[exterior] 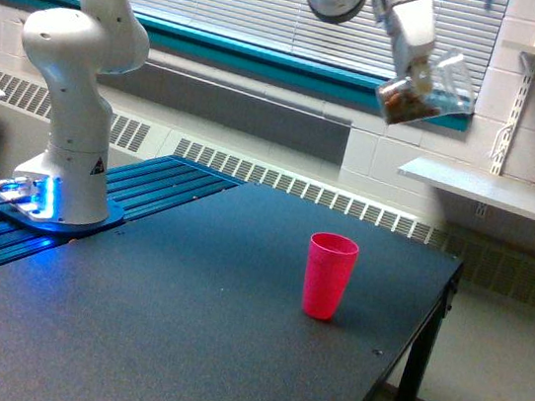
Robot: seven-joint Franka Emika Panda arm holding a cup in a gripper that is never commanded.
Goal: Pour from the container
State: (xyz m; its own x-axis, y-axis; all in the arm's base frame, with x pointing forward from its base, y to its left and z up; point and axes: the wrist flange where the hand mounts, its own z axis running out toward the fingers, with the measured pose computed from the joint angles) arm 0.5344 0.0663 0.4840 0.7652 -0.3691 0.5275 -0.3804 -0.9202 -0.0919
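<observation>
Here, the approach step: the gripper (pixel 414 77), closed around the container (pixel 425 88), holds it tilted high at about 1 o'clock of the pink cup (pixel 329 275), well apart; brown bits sit low inside; the next move likely calls for lowering toward the cup's rim, then tipping.

The white arm rises from its base (pixel 58 201) and reaches across the top; its claw (pixel 419 82) grips the tilted clear cup (pixel 424 91).
</observation>
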